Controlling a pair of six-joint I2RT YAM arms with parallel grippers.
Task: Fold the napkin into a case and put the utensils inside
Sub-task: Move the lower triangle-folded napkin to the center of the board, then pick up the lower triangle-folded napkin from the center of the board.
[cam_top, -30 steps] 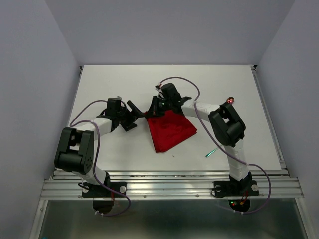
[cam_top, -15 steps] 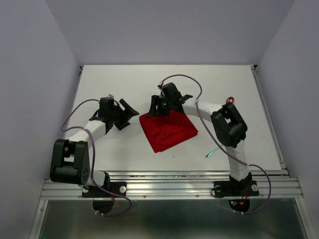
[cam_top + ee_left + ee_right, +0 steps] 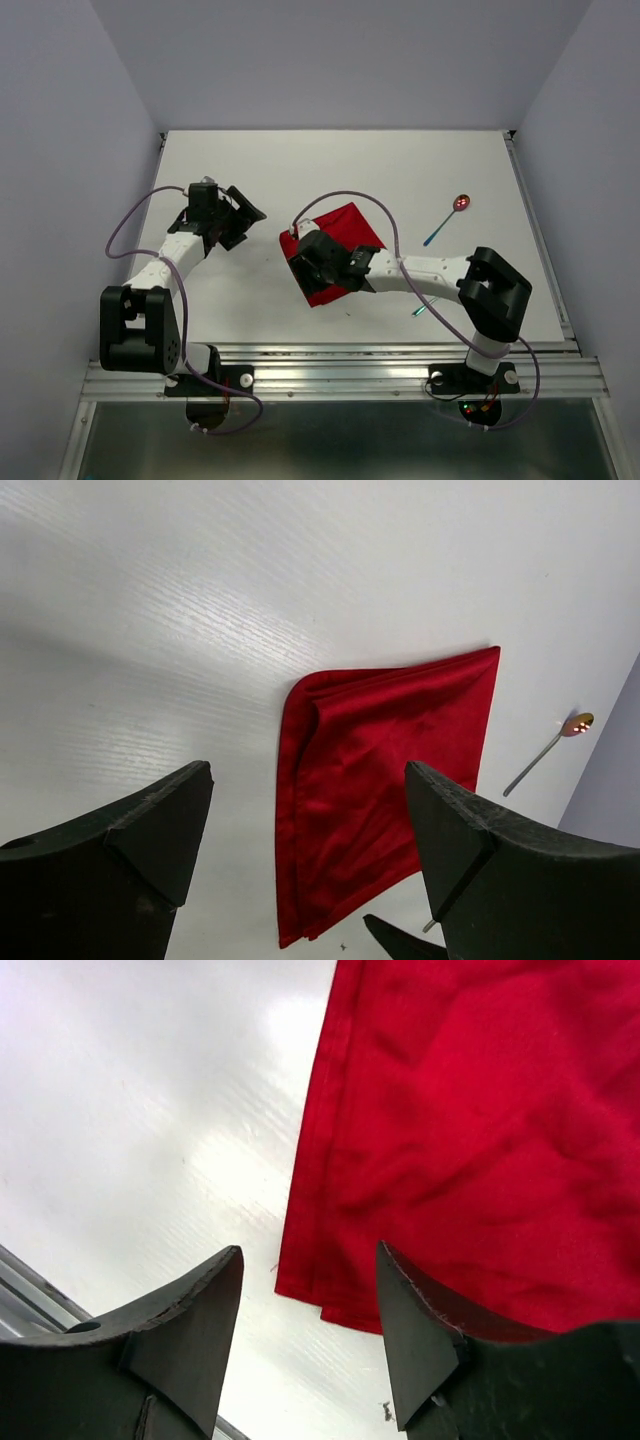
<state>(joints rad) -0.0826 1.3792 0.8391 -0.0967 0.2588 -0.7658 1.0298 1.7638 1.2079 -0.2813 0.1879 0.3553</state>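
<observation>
The red napkin (image 3: 348,222) lies folded flat in layers at mid-table, also seen in the left wrist view (image 3: 380,770) and the right wrist view (image 3: 480,1130). My right gripper (image 3: 312,264) hovers over its near left part, open, with nothing between the jaws (image 3: 308,1250); the napkin's near corner lies below the gap. My left gripper (image 3: 238,212) is open and empty, left of the napkin and apart from it (image 3: 308,770). The spoon (image 3: 458,205) lies at the right with its bowl far (image 3: 560,742). The teal fork (image 3: 424,307) shows near the right forearm.
The white table (image 3: 230,290) ends at a metal rail (image 3: 340,375) along the near edge. Grey walls close in the left, right and back. The right arm's forearm (image 3: 420,270) stretches low across the table between the napkin and the fork.
The right gripper opened, let go of the napkin's far edge and swung to its near left corner. The left arm drew back to the left. The spoon is uncovered.
</observation>
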